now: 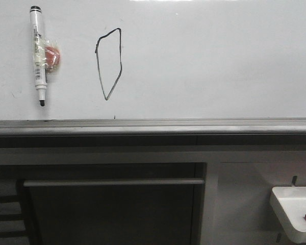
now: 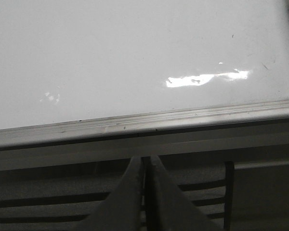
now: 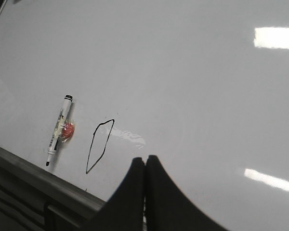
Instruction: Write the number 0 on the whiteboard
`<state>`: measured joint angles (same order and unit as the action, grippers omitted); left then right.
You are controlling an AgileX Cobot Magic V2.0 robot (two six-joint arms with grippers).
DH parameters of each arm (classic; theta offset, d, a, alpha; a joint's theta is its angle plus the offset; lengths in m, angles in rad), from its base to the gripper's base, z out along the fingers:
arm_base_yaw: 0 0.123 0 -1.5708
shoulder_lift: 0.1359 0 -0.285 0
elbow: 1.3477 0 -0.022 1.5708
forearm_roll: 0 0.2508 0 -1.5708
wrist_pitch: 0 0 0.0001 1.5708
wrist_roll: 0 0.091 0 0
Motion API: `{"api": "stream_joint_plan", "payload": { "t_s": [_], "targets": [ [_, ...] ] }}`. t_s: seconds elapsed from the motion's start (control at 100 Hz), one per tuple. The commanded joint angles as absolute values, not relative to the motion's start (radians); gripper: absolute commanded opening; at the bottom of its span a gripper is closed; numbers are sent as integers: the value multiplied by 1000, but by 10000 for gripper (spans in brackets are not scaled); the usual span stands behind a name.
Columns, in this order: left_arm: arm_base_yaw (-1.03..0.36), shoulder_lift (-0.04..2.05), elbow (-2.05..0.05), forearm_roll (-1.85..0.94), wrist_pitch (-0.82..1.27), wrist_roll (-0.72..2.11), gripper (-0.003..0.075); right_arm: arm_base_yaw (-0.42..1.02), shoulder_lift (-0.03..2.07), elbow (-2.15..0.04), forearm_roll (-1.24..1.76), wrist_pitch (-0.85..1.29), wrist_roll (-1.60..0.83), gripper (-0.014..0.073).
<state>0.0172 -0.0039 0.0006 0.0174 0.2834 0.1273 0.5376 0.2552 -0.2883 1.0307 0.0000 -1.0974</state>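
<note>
Black number 0 point(image 1: 109, 63) on whiteboard point(image 1: 209, 61)

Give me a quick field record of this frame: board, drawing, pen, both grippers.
board: large glossy white whiteboard with grey metal lower rail
drawing: thin black hand-drawn closed loop, number 0, tall, narrow, pointed at the bottom
pen: white marker pen stuck on the board left of the loop, tip down, red round magnet beside it
left gripper: jaws shut, empty, below the rail
right gripper: jaws shut, empty, off the board
</note>
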Motion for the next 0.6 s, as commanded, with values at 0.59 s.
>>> {"api": "stream_joint_plan", "payload": {
  "t_s": [0.59],
  "targets": [
    [20,-30,10,9,220,120,-20,535,261,-311,768,-40,-777,-67]
  ]
}}
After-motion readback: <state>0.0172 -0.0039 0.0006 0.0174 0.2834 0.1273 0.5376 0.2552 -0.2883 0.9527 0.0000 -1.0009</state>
